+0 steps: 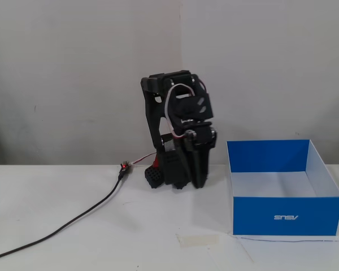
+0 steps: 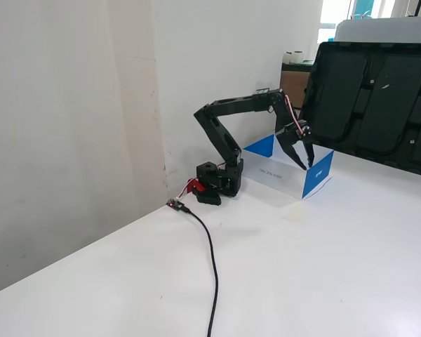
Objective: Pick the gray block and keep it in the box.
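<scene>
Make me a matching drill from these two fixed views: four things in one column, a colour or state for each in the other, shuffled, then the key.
1. box
2. gripper
3. cable
4. strip of tape

A. open, hanging in the air, holding nothing
B. blue outside, white floor
C. black, trailing across the table
D. pale, flat on the table in front of the box

Pairs: 1-B, 2-A, 3-C, 4-D
</scene>
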### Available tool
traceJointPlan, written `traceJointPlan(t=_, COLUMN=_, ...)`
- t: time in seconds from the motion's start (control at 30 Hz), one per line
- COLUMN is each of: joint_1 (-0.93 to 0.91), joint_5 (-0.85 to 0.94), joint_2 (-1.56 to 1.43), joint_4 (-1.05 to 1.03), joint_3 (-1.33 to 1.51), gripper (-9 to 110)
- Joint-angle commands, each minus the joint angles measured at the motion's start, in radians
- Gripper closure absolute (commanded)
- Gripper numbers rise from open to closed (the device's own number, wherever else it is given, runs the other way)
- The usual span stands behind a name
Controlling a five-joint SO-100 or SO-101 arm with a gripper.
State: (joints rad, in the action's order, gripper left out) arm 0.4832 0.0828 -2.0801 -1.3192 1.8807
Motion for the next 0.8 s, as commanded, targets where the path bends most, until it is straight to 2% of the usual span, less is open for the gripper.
traceJointPlan(t=0.0, joint_1=-0.11, joint_5=0.008, joint_2=-0.083, joint_4=0.051, joint_3=0.018, gripper=101)
traceJointPlan(t=0.43, joint_1=-0.359, joint_5=-0.002, joint_2=-0.242, joint_4=0.25, joint_3=0.301, gripper=101)
traceJointPlan(t=0.77, joint_1=-0.39, joint_5=-0.081, joint_2=-0.612, joint_4=0.388, joint_3=0.65, gripper=101)
